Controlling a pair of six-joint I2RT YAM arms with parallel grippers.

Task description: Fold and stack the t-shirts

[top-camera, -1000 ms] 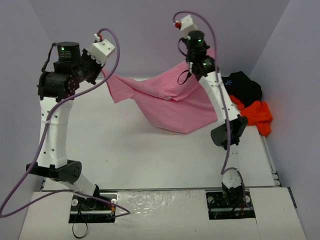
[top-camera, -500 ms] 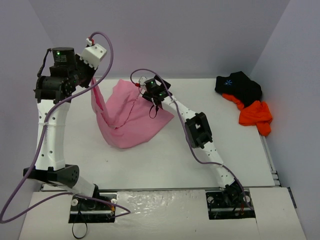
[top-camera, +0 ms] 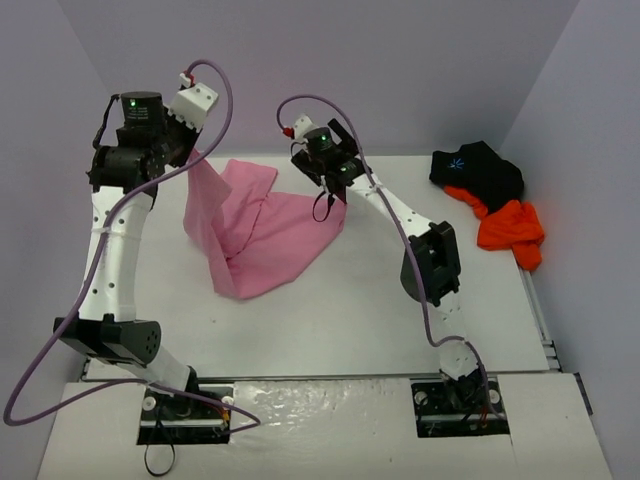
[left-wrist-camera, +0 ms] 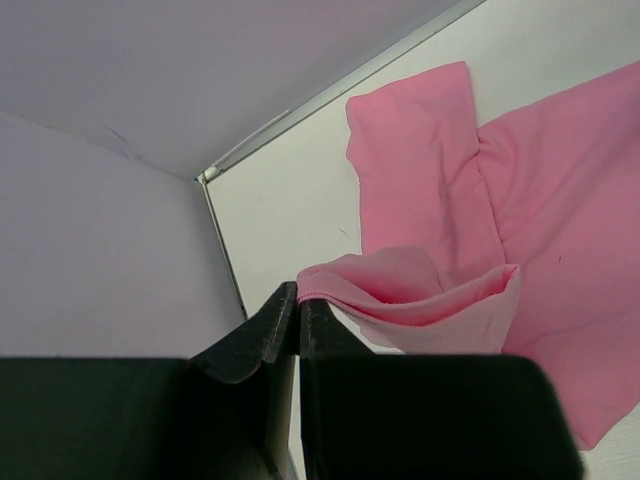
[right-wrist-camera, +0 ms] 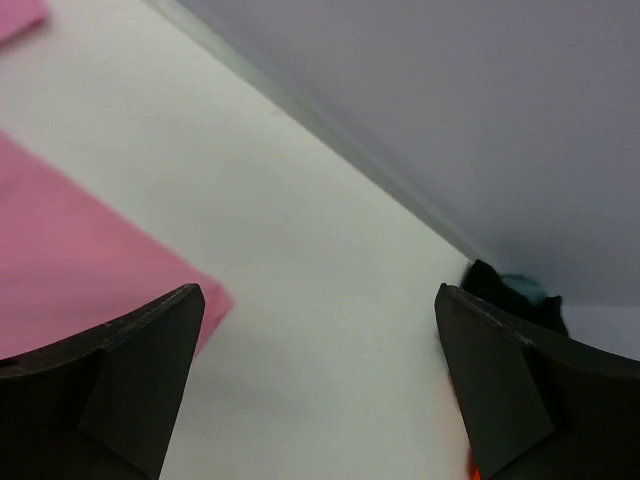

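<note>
I work in a robotics lab cell. My two arms are bolted to metal mounting plates (top-camera: 462, 408) at the near edge of a plain white table (top-camera: 330, 320). Flat lavender-grey walls (top-camera: 400, 70) box it in on three sides, and purple cables (top-camera: 229, 100) loop loose from my wrist cameras.

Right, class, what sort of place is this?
Probably a robot test booth: left arm and right arm bolted to a white table, plain walls closing it in, a pink t-shirt for practice.
</note>
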